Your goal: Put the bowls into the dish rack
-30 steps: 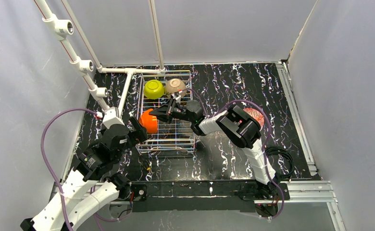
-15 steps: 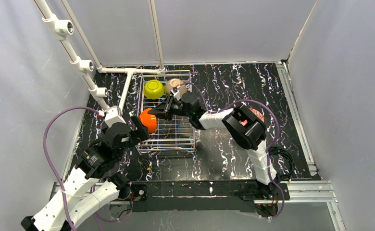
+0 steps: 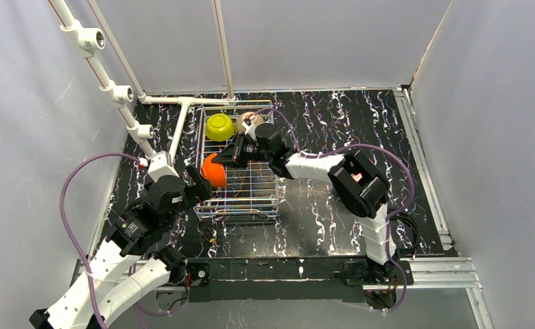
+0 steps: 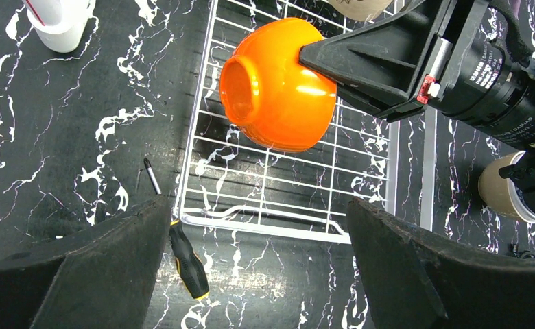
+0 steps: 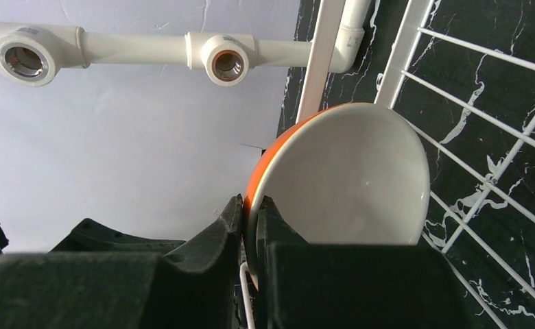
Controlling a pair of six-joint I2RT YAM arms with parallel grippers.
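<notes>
Pinching orange bowl (image 3: 215, 173), right hand (image 3: 234, 159), left hand (image 4: 258, 226) agape, black marbled table (image 3: 333, 123), grey walls (image 3: 319, 41)

The orange bowl (image 4: 278, 86) is glossy outside, with bright glints; its whitish inside looks smooth and duller. The dish rack (image 4: 265, 229) is thin white-coated wire. The surface (image 4: 66, 137) is black with white marble-like veins. The left end effector (image 4: 256, 205) is matt, grainy black plastic. Upper-left pipes (image 5: 114, 48) are smooth white plastic.

Bright even lighting, sharp focus, glare on orange bowl (image 4: 278, 83)
</notes>
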